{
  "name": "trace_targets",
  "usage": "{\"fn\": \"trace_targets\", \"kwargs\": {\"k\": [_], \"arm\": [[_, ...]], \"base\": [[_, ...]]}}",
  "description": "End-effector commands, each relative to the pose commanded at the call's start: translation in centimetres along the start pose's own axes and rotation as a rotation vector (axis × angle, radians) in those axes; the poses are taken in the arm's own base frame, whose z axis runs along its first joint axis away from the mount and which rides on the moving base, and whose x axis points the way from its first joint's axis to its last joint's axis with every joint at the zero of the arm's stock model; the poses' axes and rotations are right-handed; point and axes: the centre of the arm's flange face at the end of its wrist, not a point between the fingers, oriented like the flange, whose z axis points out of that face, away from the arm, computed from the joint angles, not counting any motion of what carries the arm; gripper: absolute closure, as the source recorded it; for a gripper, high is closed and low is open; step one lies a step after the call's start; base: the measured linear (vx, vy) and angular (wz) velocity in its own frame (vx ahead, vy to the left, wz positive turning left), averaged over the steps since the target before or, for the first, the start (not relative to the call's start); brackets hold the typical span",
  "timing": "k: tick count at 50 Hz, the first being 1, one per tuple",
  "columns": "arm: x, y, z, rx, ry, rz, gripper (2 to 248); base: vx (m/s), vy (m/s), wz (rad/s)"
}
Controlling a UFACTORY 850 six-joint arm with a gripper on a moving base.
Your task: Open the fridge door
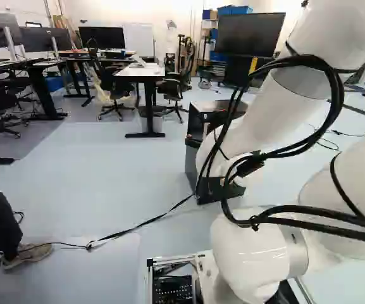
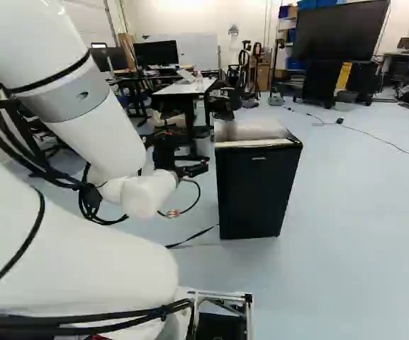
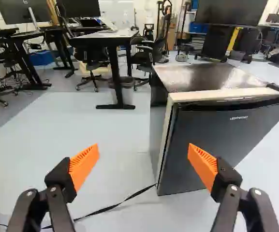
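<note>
Door (image 3: 216, 145): near face of fridge (image 3: 197, 77) | gripper (image 3: 143, 146): short of fridge, 2 jaws wide apart, empty | advice: align at fridge's left edge, hook door with 1 jaw, arc gently

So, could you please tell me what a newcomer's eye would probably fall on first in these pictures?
Probably the big white arm, looming close along the left of the right base view. Next, likely, the dark fridge standing on the pale floor just past it. In the wrist view, the bright orange pads of the open gripper stand out, with the fridge ahead of them.
</note>
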Motion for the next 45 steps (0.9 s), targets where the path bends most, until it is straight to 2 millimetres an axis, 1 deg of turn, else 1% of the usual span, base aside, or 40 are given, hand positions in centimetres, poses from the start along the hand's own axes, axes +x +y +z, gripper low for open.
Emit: {"fn": "trace_targets", "kwargs": {"k": [15, 24, 33, 45], "arm": [[0.0, -0.1, 0.0, 0.004, 0.0, -0.001, 3], [0.2, -0.4, 0.4, 0.015, -0.002, -0.005, 3], [0.7, -0.9, 1.3, 0.029, -0.007, -0.01, 3], [1.5, -1.5, 3.0, 0.045, -0.013, -0.015, 3]], "base": [[0.0, 0.0, 0.0], [0.0, 0.0, 0.0], [0.0, 0.0, 0.0], [0.0, 0.0, 0.0]]}}
